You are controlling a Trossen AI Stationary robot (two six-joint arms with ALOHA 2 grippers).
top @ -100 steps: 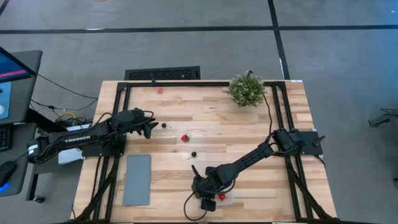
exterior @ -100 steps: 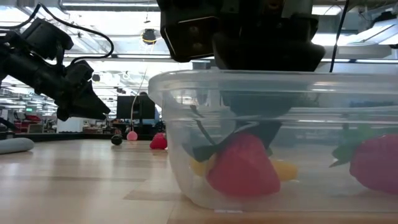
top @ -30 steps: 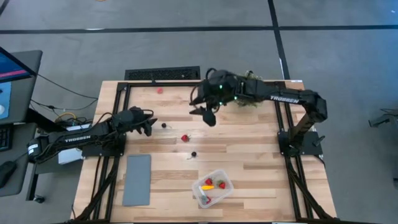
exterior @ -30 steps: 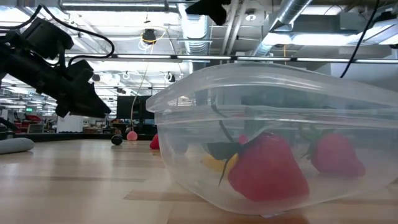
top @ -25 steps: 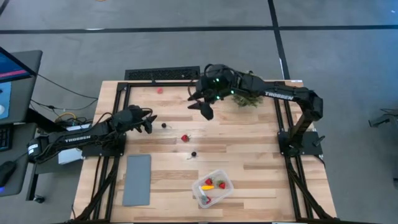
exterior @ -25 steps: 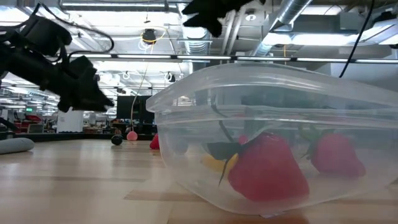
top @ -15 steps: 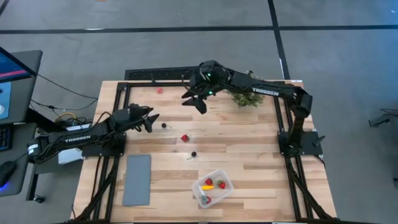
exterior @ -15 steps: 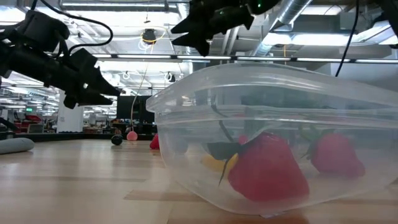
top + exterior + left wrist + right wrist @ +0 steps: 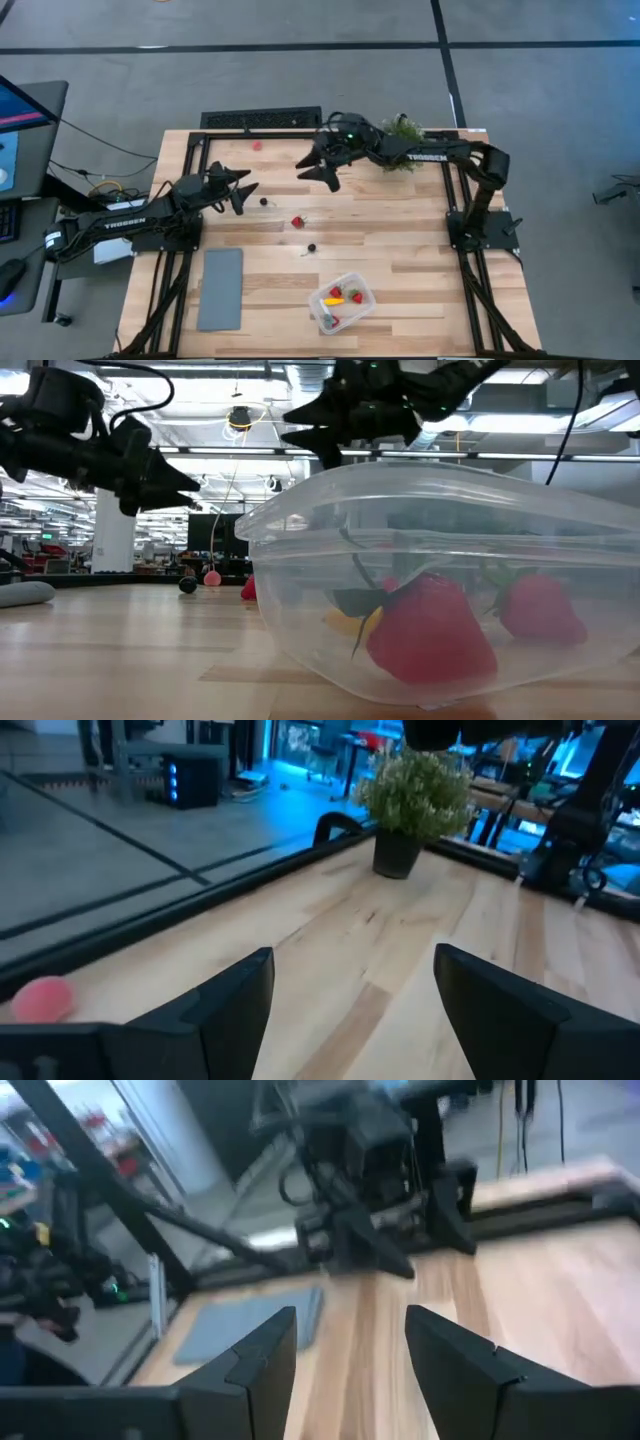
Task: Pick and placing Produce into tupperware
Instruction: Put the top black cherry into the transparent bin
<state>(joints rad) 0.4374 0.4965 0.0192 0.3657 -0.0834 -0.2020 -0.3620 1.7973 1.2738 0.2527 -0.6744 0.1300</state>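
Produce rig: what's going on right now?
Neither arm holds anything. The tupperware near the front edge holds two strawberries and the yellow piece. A red strawberry and two black berries lie loose mid-table. The right gripper hangs open over the far side by the potted plant. The left gripper is open beside the nearer black berry.

Right gripper (image 9: 318, 168) lifted off tupperware (image 9: 341, 302), swung across table to far side beside potted plant (image 9: 397, 143), fingers spread. Tupperware shifted slightly, now uncovered. Left gripper (image 9: 240, 187) raised slightly, fingers opened.
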